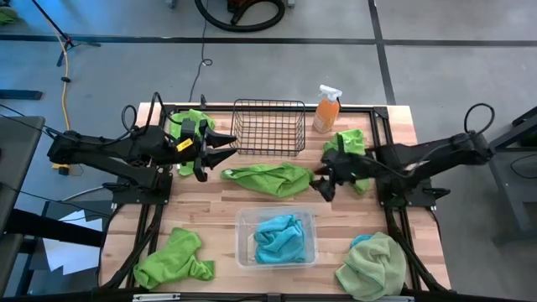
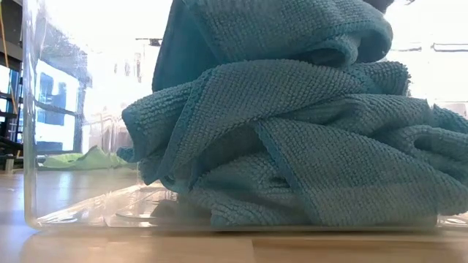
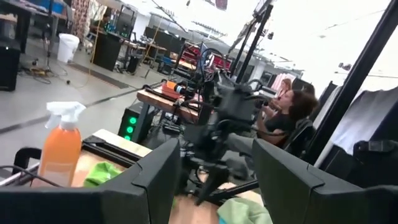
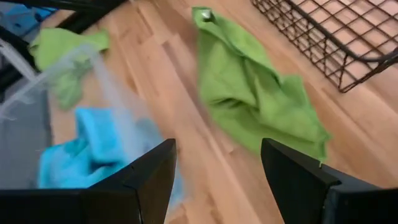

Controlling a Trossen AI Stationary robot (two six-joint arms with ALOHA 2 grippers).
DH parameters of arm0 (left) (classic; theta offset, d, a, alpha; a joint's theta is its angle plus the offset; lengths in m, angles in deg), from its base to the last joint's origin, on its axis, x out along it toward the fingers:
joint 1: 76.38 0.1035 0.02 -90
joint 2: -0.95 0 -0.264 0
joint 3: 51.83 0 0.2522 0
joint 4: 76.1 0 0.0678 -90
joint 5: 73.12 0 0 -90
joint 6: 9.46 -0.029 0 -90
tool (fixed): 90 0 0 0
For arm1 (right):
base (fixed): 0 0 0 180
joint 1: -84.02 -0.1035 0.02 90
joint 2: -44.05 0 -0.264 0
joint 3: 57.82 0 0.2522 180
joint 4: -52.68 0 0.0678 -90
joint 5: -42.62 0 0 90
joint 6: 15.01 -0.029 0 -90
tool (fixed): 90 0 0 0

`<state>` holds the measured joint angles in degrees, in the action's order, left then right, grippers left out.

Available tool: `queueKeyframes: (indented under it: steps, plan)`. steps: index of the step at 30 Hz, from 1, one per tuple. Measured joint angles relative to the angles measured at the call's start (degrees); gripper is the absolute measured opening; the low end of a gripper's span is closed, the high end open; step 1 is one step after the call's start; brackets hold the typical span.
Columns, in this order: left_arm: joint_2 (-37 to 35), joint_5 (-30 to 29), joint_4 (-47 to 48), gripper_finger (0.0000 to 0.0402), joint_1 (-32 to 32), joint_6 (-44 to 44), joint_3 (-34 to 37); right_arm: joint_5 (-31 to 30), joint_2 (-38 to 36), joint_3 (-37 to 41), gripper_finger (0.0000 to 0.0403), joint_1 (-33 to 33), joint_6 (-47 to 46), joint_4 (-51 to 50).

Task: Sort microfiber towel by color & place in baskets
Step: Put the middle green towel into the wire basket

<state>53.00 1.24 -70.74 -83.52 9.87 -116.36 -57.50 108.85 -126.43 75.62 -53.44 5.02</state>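
A lime green towel [image 1: 268, 178] lies crumpled flat on the table between the black wire basket [image 1: 268, 126] and the clear tub [image 1: 277, 256]. Turquoise towels [image 1: 278, 236] are heaped in the tub and fill the low view [image 2: 292, 131]. My right gripper [image 1: 323, 180] is open, just right of the lime towel [image 4: 249, 93], touching nothing. My left gripper [image 1: 216, 153] is open beside the basket's left end. More lime towels lie near the near-left corner [image 1: 172, 258], under the left arm [image 1: 189, 124] and under the right arm [image 1: 352, 144]. A pale sage towel [image 1: 373, 267] lies near the near-right corner.
An orange spray bottle [image 1: 325, 109] stands at the far edge, right of the basket, also in the left wrist view [image 3: 59, 149]. Bare wood shows between the tub and the near-left lime towel. People sit in the room beyond the table [image 3: 292, 112].
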Motion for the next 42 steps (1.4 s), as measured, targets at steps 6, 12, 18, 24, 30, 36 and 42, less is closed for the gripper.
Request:
queueKeyframes:
  steps: [6,12,18,24,30,36,42]
  plan:
    - [0.02,0.00,-1.84,0.0188,0.00,0.07,0.00,7.45,8.59,-3.14,0.0232,8.75,2.54,3.14]
    - [0.02,0.00,-2.05,0.0188,-0.01,-1.58,0.00,10.34,20.79,-10.98,0.0232,9.83,-3.90,1.20]
    - [0.02,0.00,-2.12,0.0188,0.00,-3.39,0.00,1.42,32.07,-19.67,0.0232,8.69,-16.61,-4.55]
    - [0.02,0.00,-2.18,0.0188,-0.01,-3.43,0.00,-1.64,41.36,-27.02,0.0232,8.67,-24.02,-7.83]
    - [0.02,0.00,-1.90,0.0188,-0.02,-3.43,0.02,-0.47,48.68,-31.94,0.0232,7.34,-30.16,-8.75]
    - [0.02,0.85,-1.75,0.0188,0.00,-2.51,0.02,-0.54,54.01,-34.43,0.0232,6.88,-35.48,-9.91]
    - [0.02,4.60,-1.77,0.0188,-0.02,-3.49,0.02,-0.64,57.84,-34.42,0.0232,6.88,-39.48,-10.16]
